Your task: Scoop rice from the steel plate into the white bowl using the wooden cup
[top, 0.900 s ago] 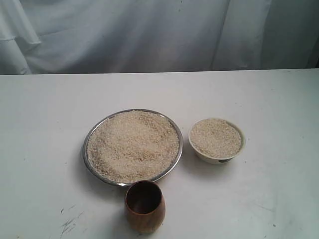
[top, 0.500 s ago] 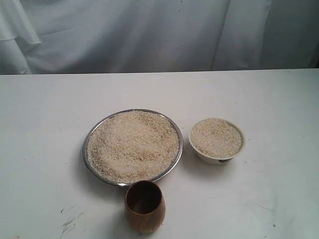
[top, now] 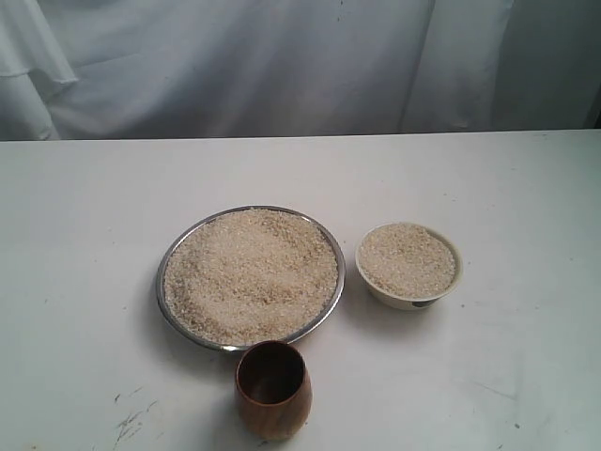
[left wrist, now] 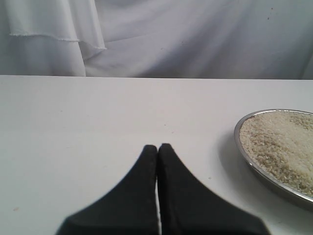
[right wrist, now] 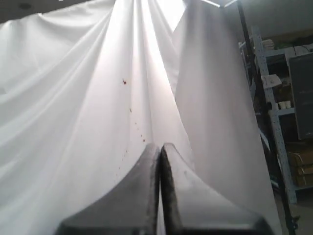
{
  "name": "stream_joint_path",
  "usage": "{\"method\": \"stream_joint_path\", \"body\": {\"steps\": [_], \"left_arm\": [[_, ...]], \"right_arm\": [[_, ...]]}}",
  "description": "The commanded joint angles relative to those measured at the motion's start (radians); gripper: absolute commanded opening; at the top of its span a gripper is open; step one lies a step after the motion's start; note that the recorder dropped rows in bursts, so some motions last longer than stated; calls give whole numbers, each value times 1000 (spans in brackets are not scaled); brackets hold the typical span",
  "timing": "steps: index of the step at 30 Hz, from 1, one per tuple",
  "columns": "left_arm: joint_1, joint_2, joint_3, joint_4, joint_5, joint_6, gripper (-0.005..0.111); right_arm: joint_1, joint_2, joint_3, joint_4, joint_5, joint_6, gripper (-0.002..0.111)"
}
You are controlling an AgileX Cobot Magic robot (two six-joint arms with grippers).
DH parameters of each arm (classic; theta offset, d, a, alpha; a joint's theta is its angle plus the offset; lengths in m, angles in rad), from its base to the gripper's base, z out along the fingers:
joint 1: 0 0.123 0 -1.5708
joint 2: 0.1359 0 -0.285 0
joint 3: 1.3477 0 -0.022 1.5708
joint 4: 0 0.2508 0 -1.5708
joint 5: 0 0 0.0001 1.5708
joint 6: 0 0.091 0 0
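Nothing has shifted: the wooden cup (top: 272,393) stands untouched just beside the steel plate (top: 159,280). My left gripper (left wrist: 157,148) and right gripper (right wrist: 160,147) are pinched closed, empty, so scooping hasn't started.

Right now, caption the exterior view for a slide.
Shiny round steel plate of rice, rice-filled white ceramic bowl, upright reddish-brown wooden cup.

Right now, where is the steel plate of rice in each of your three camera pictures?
Exterior view: steel plate in the middle, left of the white bowl.
Left wrist view: steel plate partly cut off at the picture's edge.
Right wrist view: not in it.
Shared landmark: the white curtain hangs in all three.
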Motion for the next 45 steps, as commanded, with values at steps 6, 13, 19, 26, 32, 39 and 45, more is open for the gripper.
{"method": "stream_joint_path", "body": {"steps": [6, 13, 19, 26, 32, 39, 45], "left_arm": [[-2, -5, 5, -1, -6, -3, 0], [-2, -5, 5, -1, -6, -3, 0], [-2, -5, 5, -1, -6, -3, 0], [-2, -5, 5, -1, -6, -3, 0], [-2, -5, 5, -1, -6, -3, 0], [-2, -5, 5, -1, -6, -3, 0], [-2, -5, 5, -1, -6, -3, 0]], "right_arm": [[15, 280, -283, -2, 1, 35, 0], [112, 522, -348, -12, 20, 98, 0], [176, 649, -344, -108, 302, 94, 0], [180, 678, -344, -88, 520, 74, 0], [180, 676, -344, 31, 553, 61, 0], [251, 676, -372, 58, 588, -94, 0], [342, 746, -490, 58, 691, -126, 0]]}}
